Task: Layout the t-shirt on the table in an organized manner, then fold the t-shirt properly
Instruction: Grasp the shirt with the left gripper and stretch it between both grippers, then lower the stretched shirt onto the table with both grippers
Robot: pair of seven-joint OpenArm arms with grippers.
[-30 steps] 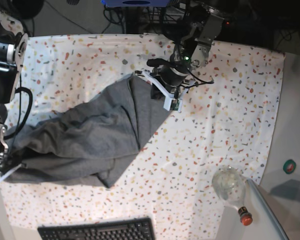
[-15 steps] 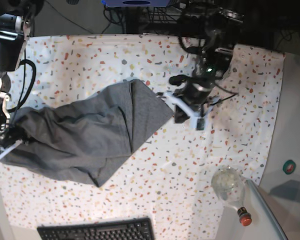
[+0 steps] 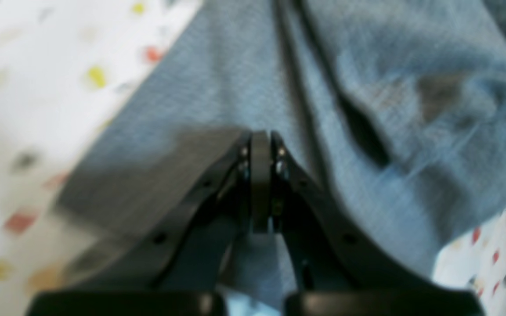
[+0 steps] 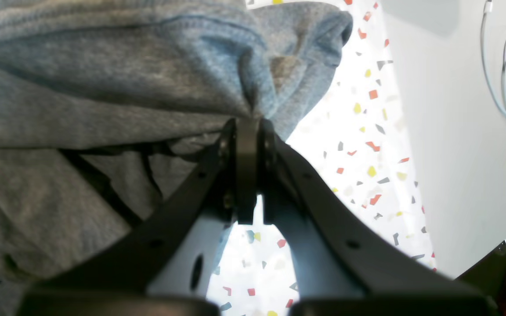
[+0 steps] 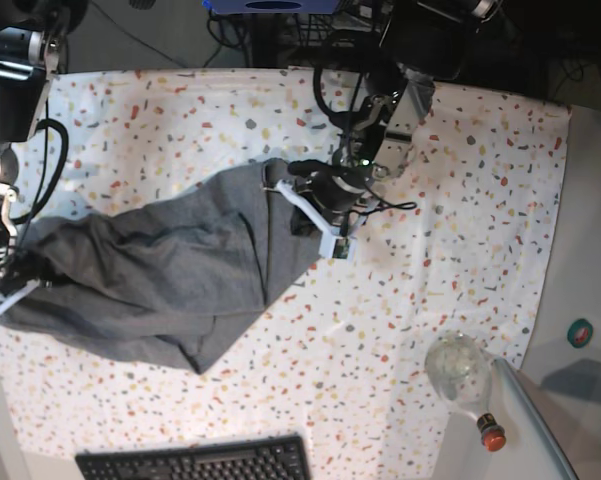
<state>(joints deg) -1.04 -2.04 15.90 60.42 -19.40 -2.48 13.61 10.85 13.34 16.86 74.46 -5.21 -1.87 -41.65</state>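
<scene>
Spreading stage: my left claw point(image 5: 302, 205) and right claw point(image 5: 2, 290) each clench t-shirt point(image 5: 170, 275) edges above bench point(image 5: 460, 200). Next, I'd pull apart, flatten.

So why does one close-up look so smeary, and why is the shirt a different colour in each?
Left wrist view: the plain heather-grey knit t-shirt looks bluish and soft, the speckled white tablecloth a blur. Right wrist view: sharper, with visible knit and crisp flecks, bright glare beneath the fabric. Base view: evenly lit, the shirt dark grey.
</scene>
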